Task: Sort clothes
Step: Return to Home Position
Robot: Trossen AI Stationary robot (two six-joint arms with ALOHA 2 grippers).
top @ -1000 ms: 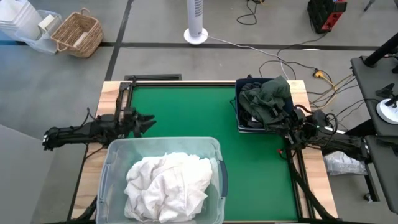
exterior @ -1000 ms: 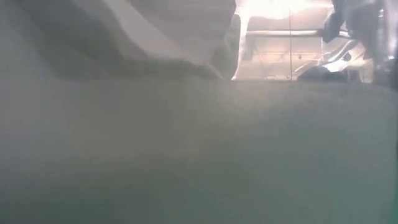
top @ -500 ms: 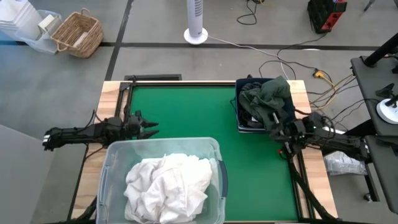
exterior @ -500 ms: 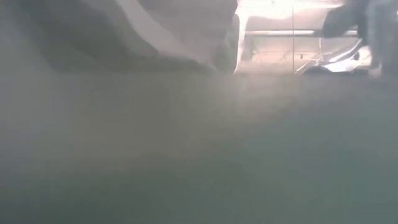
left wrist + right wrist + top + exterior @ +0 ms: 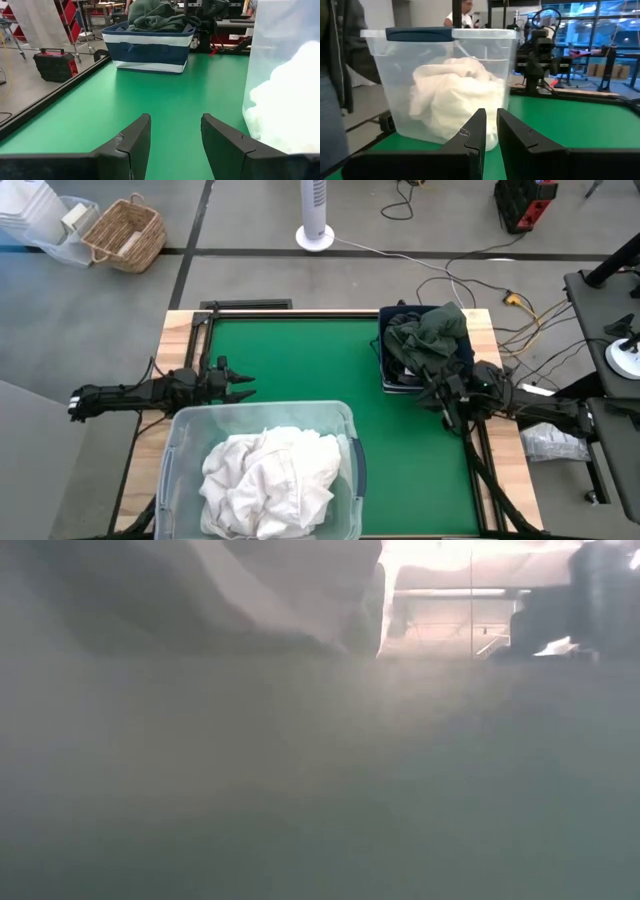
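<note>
White clothes [image 5: 268,478] heaped in the clear tub [image 5: 172,448] at the surface's near edge, dark clothes [image 5: 425,340] piled in the navy bin [image 5: 381,370] at the far right corner. Soft, light, floppy; best pinched at a raised fold. Left gripper [image 5: 245,380] jaws parted and empty beside the tub, right gripper [image 5: 432,396] jaws nearly shut and empty near the bin, green middle free for moves.

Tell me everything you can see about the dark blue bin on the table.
The dark blue bin is rectangular, looks like soft fabric, and has a white band around its wall. It stands upright at the far right of the green table. Dark clothes, olive green on top, fill it above the rim. The right claw is beside its near corner.
</note>
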